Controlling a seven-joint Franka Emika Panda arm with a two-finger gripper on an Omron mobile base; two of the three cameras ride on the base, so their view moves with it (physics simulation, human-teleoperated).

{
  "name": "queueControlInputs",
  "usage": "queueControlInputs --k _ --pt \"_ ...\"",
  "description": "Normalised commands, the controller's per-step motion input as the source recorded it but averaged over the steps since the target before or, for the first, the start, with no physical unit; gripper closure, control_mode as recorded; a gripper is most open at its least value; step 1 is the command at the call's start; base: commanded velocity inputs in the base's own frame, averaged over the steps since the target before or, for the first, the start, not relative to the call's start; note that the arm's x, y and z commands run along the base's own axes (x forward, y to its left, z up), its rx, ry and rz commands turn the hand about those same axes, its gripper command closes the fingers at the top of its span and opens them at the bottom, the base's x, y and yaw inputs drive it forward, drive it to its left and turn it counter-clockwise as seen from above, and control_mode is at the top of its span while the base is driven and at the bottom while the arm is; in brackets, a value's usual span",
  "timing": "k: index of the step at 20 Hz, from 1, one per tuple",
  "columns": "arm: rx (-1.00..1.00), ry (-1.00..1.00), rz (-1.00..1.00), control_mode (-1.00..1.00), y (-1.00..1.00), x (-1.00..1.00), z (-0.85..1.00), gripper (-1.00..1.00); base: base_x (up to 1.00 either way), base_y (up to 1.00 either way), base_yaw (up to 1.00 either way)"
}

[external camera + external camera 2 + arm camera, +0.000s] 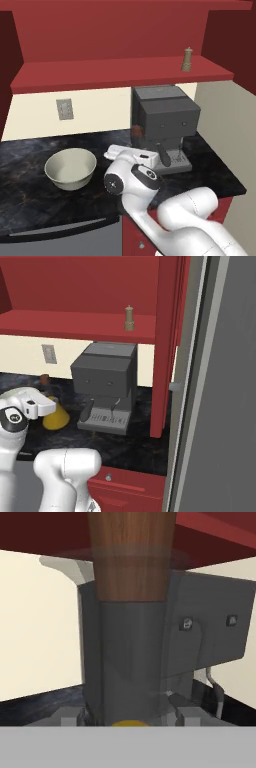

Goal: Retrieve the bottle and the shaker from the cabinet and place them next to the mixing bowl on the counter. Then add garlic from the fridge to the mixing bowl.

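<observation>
- One bottle [56, 415], amber-yellow, stands at the left middle of the right base frame, on the black desk [145, 443] just left of the coffee machine [106, 387].
- Its brown stopper [131, 557] fills the top centre of the hand frame, right between the tool's fingers, so the tool [49, 404] looks closed around the neck.
- Shaker [187, 59] is upright on the red cabinet shelf [100, 74], upper right.
- Mixing bowl [70, 167] sits on the desk, left of centre in the left base frame.

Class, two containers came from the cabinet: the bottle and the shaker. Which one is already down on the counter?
The bottle: amber, cone-shaped, on the black counter beside the coffee machine. The small brown-topped shaker stands on the red cabinet shelf.
</observation>
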Motion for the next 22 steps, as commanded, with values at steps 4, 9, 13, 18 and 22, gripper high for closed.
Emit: queueControlInputs --k 4,9,13,18,22 --pt "0.0 -0.06 0.0 -1.0 0.11 0.29 -0.05 1.0 0.0 0.0 0.0" --pt "0.01 0.0 0.0 -1.0 0.07 0.38 -0.12 1.0 0.0 0.0 0.0" --pt "0.0 0.0 0.0 -1.0 0.34 0.21 -0.22 1.0 0.0 0.0 0.0" --pt "0.01 0.0 0.0 -1.0 0.27 0.24 -0.19 1.0 0.0 0.0 0.0" --pt "0.04 0.0 0.0 -1.0 0.26 0.33 -0.16 1.0 0.0 0.0 0.0"
